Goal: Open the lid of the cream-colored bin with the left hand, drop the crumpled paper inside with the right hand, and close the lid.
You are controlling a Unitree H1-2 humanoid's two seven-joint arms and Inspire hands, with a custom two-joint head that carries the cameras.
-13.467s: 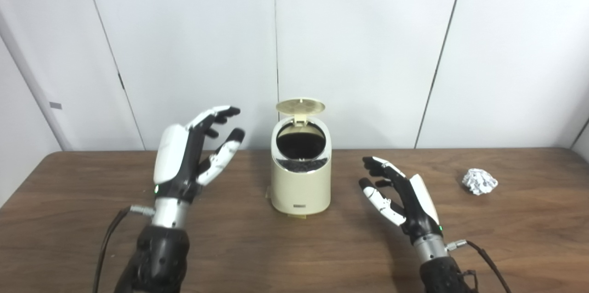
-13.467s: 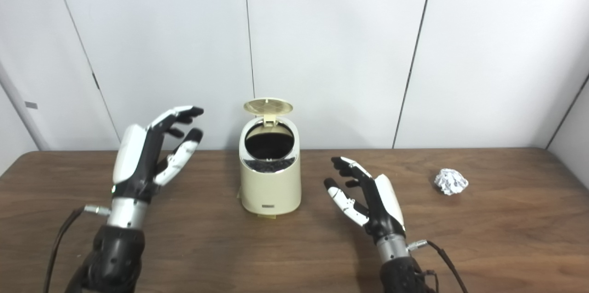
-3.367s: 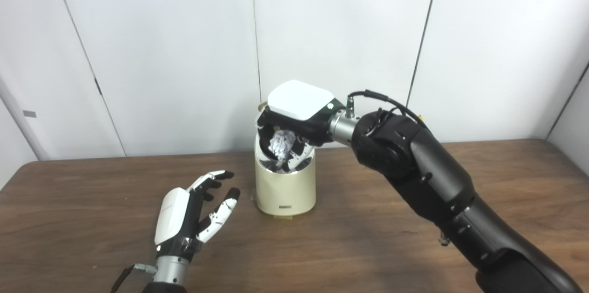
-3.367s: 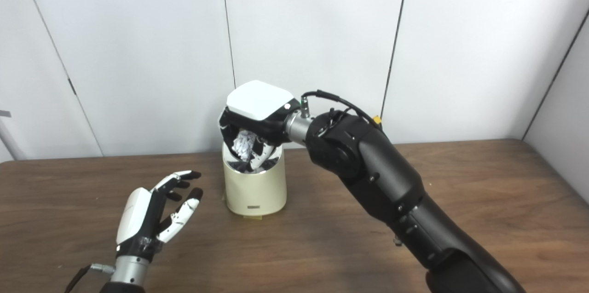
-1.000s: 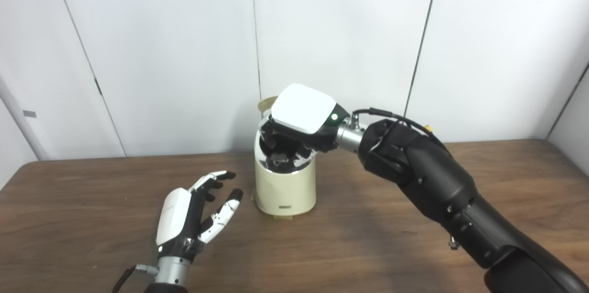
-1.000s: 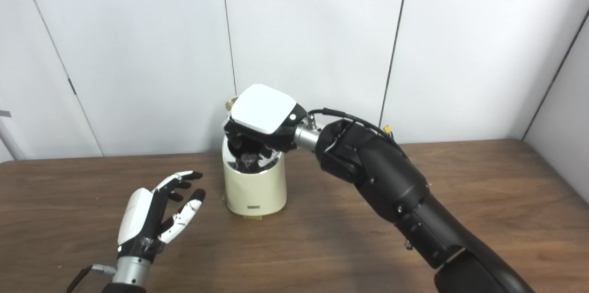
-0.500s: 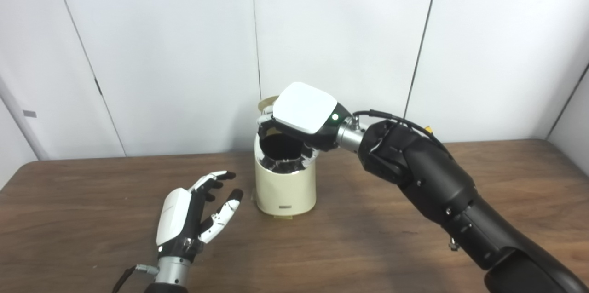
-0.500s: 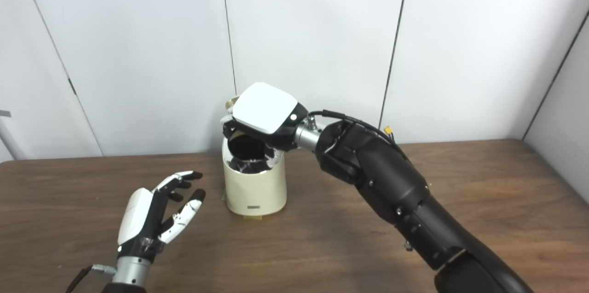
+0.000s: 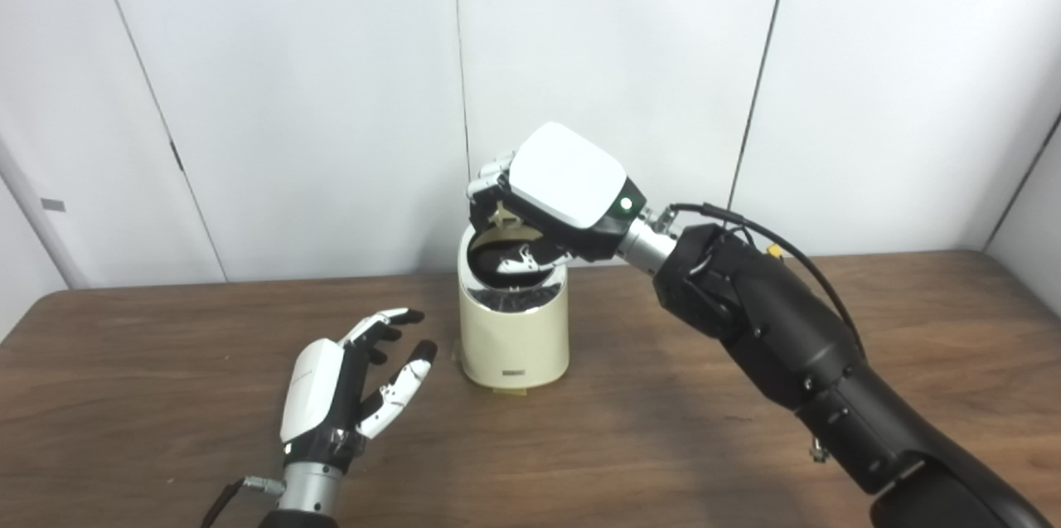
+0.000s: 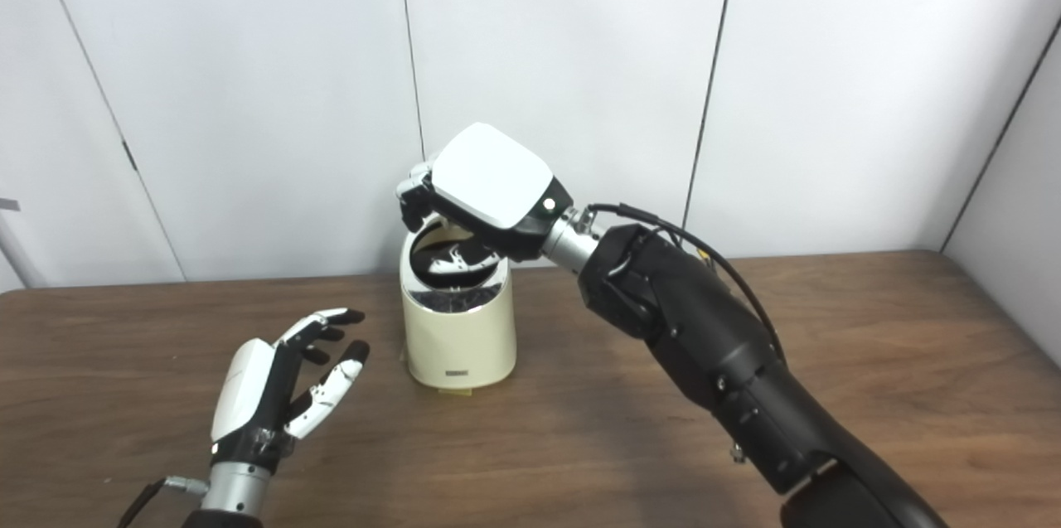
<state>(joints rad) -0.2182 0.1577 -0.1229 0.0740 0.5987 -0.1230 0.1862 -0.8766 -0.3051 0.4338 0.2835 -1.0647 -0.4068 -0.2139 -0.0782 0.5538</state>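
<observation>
cream bin (image 9: 514,337), small unreadable front label (image 9: 515,373)

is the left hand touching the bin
Apart. The left eye view shows bare table between the open left hand, held in the air, and the bin.

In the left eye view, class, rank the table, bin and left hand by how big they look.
1. Table: largest, spanning the picture.
2. Bin.
3. Left hand: a little smaller than the bin, though nearer the camera, so this pair is unsure.
</observation>
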